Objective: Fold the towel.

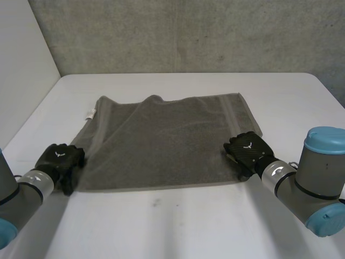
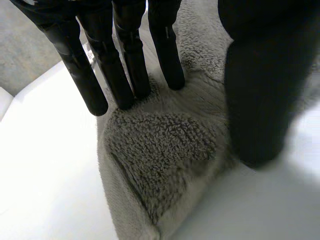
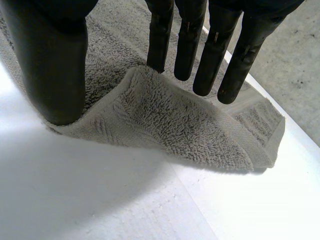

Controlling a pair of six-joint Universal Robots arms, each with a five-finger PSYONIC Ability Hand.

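Grey terry towel (image 1: 172, 140) lies spread on the white table (image 1: 178, 226), mostly flat. Its far-left corner is rumpled inward, near a small white label (image 1: 90, 114).

Left hand (image 1: 60, 156) sits on the near-left corner, right hand (image 1: 248, 148) on the near-right corner. In each wrist view I see straight fingers planted on the pile and the thumb set against the near edge. A ridge of cloth lies loose between them, so I read neither as a pinch on the towel yet.

Step, as I judge it: securing the near corners for the first fold. Next I'd lift both together and carry them toward the far edge, keeping level.

Bare table runs beyond the far edge before the grey concrete wall (image 1: 188, 32), and there is room on both sides.
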